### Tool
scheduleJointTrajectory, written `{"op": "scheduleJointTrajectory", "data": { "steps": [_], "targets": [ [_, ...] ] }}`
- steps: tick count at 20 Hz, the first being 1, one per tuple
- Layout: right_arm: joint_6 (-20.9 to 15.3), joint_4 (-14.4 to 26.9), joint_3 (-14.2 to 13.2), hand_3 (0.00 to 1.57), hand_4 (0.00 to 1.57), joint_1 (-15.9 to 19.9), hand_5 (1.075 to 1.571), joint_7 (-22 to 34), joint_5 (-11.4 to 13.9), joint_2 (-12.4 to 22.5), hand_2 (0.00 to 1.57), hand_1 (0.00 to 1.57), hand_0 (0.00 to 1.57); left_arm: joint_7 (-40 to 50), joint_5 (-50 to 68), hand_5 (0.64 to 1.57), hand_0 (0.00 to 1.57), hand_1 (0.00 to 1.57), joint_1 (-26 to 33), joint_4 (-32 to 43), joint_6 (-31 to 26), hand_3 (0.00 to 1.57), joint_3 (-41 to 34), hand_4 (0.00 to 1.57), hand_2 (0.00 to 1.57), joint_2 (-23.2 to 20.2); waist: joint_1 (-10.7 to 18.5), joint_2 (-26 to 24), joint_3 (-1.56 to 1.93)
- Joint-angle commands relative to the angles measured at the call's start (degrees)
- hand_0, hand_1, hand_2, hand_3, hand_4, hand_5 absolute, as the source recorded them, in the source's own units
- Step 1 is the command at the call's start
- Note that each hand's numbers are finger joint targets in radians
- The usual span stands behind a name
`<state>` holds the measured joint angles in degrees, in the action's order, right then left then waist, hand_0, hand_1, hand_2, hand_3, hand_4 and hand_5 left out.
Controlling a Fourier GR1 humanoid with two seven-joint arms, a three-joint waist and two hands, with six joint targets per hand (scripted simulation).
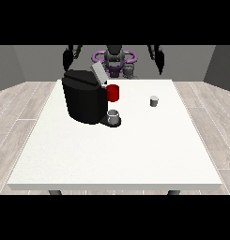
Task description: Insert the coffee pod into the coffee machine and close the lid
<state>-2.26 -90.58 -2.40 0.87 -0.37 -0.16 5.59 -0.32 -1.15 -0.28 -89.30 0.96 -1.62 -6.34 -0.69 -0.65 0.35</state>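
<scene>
A black coffee machine point(83, 101) stands on the white table point(116, 150), left of the middle and toward the far edge. Its grey lid point(98, 74) is tilted up and open above the top of the machine. At the machine's front a red part point(113, 93) sticks out toward the view's right. Below that, on the machine's low black base, sits a small grey cup point(113, 116); what is in it cannot be made out from here.

The coffee pod point(154, 101), a small grey cylinder, stands upright on the table, well apart from the machine, toward the view's right and near the far edge. Nothing touches it.

The robot stands behind the table's far edge with both arms raised off the table. The robot hand at the view's left point(67, 58) hangs above and behind the machine, clear of it. The robot hand at the view's right point(160, 58) hangs above the far edge, well apart from the pod. Both are dark and narrow, and whether their fingers are apart or together I cannot tell.
</scene>
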Motion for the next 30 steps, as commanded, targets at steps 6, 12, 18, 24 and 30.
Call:
{"op": "scheduleJointTrajectory", "data": {
  "steps": [6, 12, 18, 24, 30],
  "targets": [
    [3.2, 4.5, 0.7, 0.00, 0.33, -0.7, 1.571, -2.6, -2.3, -1.7, 0.00, 0.00, 0.00, -2.0, 7.6, 1.571, 0.00, 0.00, -2.4, -0.9, -11.7, 0.00, 0.3, 0.72, 0.00, -2.2, 0.9, 0.1, -0.35],
    [1.4, 6.5, -1.3, 0.00, 0.35, -1.0, 1.571, -10.1, -3.3, -4.2, 0.00, 0.00, 0.00, -2.6, 4.5, 1.571, 0.00, 0.00, -3.0, 0.7, -14.1, 0.00, -0.7, 0.62, 0.00, -6.5, 0.9, 0.2, -0.33],
    [3.3, 3.6, 1.2, 0.00, 0.34, 0.2, 1.571, -9.5, -3.2, -4.3, 0.00, 0.00, 0.00, -1.9, -4.4, 1.571, 0.00, 0.00, -9.3, 9.6, -9.5, 0.00, -3.1, 0.00, 0.00, -11.9, -5.2, 5.2, -0.33],
    [5.9, 3.7, -0.3, 0.00, 0.40, 4.6, 1.571, -13.9, -4.7, -2.2, 0.00, 0.00, 0.00, -10.5, -9.2, 1.571, 0.00, 0.00, -13.1, 19.4, -10.5, 0.00, -5.4, 0.00, 0.00, -18.1, -7.1, 12.8, -0.37],
    [3.1, 1.3, 3.4, 0.00, 0.49, 4.9, 1.571, -9.4, -1.8, -4.5, 0.00, 0.00, 0.00, -11.5, -18.4, 1.571, 0.00, 0.00, -16.9, 27.8, -3.7, 0.00, -3.0, 0.00, 0.00, -18.4, -10.9, 15.1, -0.39]
  ]
}}
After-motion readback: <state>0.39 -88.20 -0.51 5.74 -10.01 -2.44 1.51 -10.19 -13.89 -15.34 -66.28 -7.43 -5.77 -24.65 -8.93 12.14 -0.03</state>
